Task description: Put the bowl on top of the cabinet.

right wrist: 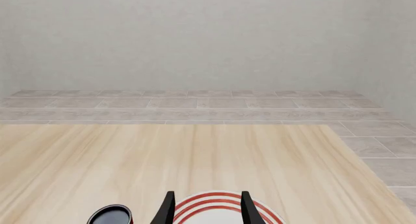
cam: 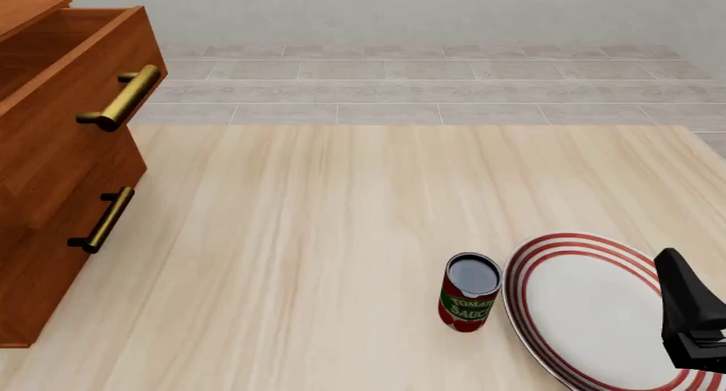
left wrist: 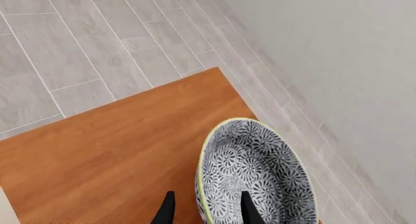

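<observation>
Left wrist view: left gripper (left wrist: pixel 204 210), two black fingers (left wrist: pixel 166 212) spread wide, astride the wall of the deep round white bowl (left wrist: pixel 254 173) with dark-blue floral pattern and pale yellow rim; one finger inside, one outside, not clamping it. Bowl tilted over the flat top of the reddish-brown wooden cabinet (left wrist: pixel 123 146); contact with the wood cannot be told.

Right wrist view: right gripper (right wrist: pixel 206 210), fingers spread, holding nothing, above the red-ringed white plate (right wrist: pixel 217 212). Red tomato sauce can (cam: pixel 468 291) just beside plate.
</observation>
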`<action>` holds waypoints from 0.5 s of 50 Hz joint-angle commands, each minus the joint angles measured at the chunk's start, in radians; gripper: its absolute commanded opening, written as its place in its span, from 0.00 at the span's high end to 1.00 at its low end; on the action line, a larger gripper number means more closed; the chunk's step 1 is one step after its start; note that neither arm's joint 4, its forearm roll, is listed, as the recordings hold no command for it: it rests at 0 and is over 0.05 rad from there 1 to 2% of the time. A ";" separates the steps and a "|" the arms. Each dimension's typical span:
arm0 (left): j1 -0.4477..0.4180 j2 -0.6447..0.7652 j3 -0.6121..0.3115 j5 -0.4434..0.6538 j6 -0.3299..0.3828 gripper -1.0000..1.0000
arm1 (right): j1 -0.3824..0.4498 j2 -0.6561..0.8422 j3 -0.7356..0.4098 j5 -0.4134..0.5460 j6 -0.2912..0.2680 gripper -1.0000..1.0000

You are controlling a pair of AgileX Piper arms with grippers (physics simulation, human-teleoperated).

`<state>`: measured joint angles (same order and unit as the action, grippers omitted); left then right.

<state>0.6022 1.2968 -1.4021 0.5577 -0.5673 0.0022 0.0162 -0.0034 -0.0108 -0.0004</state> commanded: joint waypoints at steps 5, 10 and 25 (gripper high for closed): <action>0.001 -0.079 -0.003 0.006 0.001 0.00 | 0.000 0.000 0.000 0.000 0.000 0.00; -0.026 -0.139 0.000 0.008 -0.008 0.00 | 0.000 0.000 0.000 0.000 0.000 0.00; -0.093 -0.292 0.063 0.018 -0.030 0.00 | 0.000 0.000 0.000 0.000 0.000 0.00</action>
<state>0.5422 1.0836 -1.3711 0.5716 -0.5864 0.0021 0.0161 -0.0034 -0.0108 -0.0004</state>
